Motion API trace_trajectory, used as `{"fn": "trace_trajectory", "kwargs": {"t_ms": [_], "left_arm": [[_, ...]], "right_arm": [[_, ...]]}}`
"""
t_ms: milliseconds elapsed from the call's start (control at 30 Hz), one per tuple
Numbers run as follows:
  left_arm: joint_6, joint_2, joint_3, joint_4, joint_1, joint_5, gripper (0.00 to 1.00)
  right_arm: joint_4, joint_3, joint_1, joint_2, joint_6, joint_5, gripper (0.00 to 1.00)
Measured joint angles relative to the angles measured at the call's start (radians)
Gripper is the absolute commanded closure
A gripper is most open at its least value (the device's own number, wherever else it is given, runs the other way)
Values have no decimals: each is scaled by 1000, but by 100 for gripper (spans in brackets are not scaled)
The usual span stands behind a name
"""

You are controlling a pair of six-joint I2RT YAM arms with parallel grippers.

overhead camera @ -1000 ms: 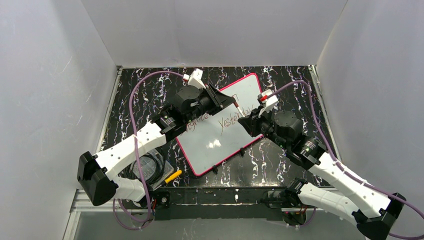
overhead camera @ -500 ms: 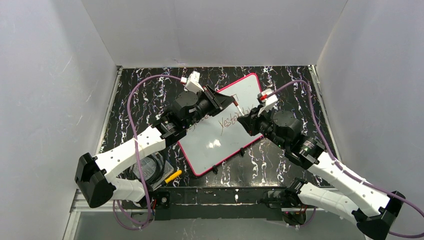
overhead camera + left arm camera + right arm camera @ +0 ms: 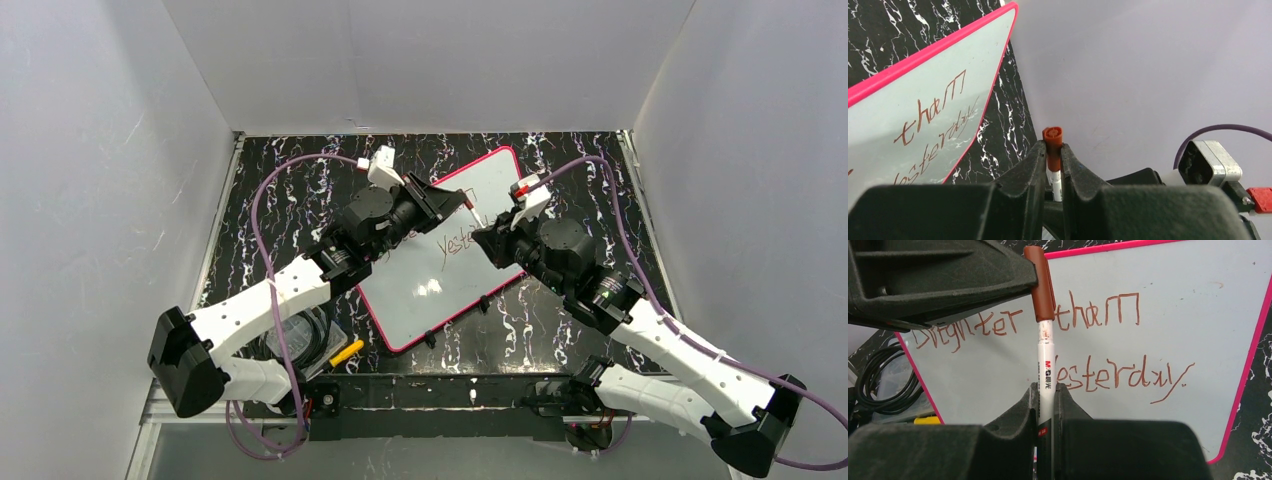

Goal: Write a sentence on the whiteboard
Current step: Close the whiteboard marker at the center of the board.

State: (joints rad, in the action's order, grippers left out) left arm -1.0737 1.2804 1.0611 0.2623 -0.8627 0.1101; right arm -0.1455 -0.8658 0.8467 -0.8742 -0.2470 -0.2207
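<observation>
**Two grippers share one marker over the lettered whiteboard**

The whiteboard (image 3: pixel 430 290), glossy white with a pink frame, lies flat on the black marbled table (image 3: pixel 560 320), its far corner toward 1 o'clock. The sentence (image 3: pixel 1098 315) reads "Brighter than Yesterday" in two reddish-brown lines. Above it the right gripper (image 3: pixel 1045 390) is clamped on the white marker (image 3: pixel 1046 365) and the left gripper (image 3: pixel 1053 152) on its brown cap (image 3: pixel 1040 285). A black cable coil (image 3: pixel 295 335) sits at the board's 8 o'clock. From above, both arms cover most of the lettering; the cap hides the tip

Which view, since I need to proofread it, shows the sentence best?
The right wrist view: both lines of the sentence read clearly, only the marker and the left gripper's finger covering bits of them. The left wrist view catches just "than" and part of "Yesterday", obliquely. The top view shows faint lettering partly under the arms.
</observation>
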Motion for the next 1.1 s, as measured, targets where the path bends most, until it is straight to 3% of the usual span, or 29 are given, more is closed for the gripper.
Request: {"fn": "trace_trajectory", "kwargs": {"t_ms": [267, 533, 767, 900, 1100], "left_arm": [[3, -48, -60, 1, -84, -155, 100], [16, -76, -60, 23, -79, -203, 99], [48, -98, -60, 16, -61, -237, 52], [76, -98, -39, -39, -14, -269, 36], [126, -101, 24, -70, 44, -328, 23]], "right_arm": [[119, -11, -15, -19, -13, -51, 99], [145, -11, -15, -18, -12, -53, 99], [149, -11, -15, 6, -8, -41, 99], [159, -1, -15, 47, 3, -5, 99], [186, 29, -15, 129, 12, 69, 99]]}}
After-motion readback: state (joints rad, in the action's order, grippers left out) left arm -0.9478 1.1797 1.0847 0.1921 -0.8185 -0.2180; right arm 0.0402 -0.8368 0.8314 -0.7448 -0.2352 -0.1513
